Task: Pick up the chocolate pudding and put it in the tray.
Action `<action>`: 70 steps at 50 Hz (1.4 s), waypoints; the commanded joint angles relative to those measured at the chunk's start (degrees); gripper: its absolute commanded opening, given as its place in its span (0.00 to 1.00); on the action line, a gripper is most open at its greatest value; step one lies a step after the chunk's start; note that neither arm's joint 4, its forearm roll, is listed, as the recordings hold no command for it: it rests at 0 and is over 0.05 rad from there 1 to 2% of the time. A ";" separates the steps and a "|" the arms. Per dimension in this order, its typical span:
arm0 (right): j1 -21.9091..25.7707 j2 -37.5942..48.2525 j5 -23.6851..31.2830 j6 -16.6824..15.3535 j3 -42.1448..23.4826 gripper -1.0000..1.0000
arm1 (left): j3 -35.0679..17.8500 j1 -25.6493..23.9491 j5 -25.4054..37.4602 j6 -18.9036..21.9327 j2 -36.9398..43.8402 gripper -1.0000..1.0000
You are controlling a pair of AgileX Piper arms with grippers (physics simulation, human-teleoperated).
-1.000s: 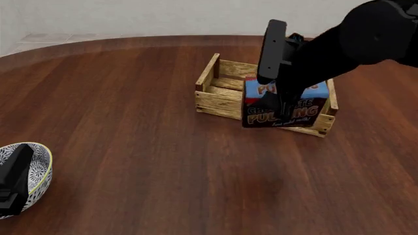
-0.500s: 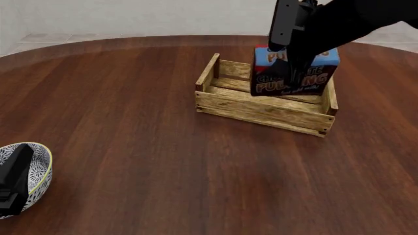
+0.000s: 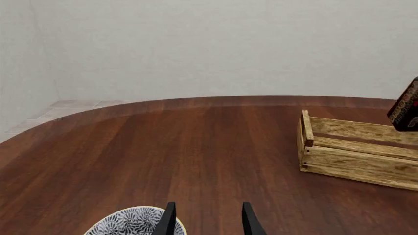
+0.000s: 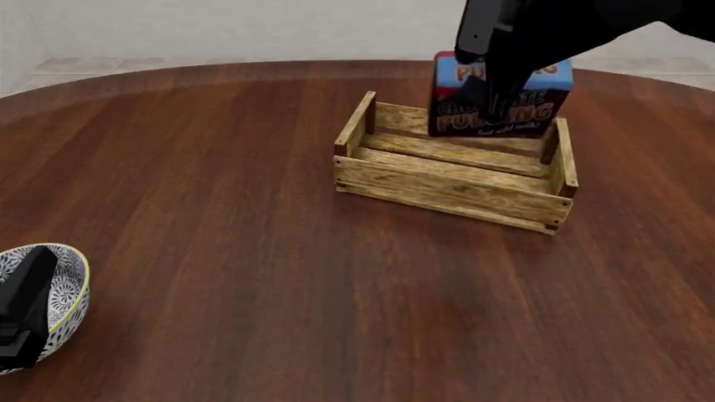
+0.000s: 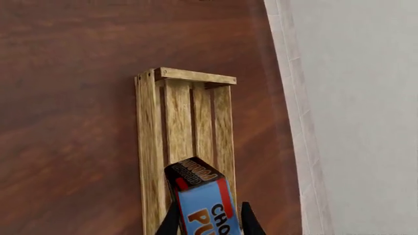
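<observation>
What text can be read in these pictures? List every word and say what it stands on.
"PUDDING": front of the chocolate pudding carton in the front view, partly covered by the right gripper.
"CHO" over "PU": the carton's blue top, right wrist view, cut off.
Small line under "PUDDING" and the carton's dark end: too blurred.
Tray, bowl: none.

The right arm is extended in from the upper right of the front view, toward the far side of the table. The right gripper (image 4: 500, 71) is pointed downward and its fingers (image 5: 174, 219) are closed against the two sides of the chocolate pudding (image 4: 500, 107), which is held aloft. The left gripper (image 3: 207, 220) is kept low at the near left, with its fingers (image 3: 167, 221) parted and nothing between them.
</observation>
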 commanded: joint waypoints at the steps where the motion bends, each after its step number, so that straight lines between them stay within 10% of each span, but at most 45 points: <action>1: -0.46 3.65 -2.26 1.76 -2.74 0.00 | 0.00 -0.01 0.00 0.00 0.00 1.00; 70: -3.18 15.14 -7.11 7.99 -7.51 0.00 | 0.00 0.00 0.00 0.00 0.00 1.00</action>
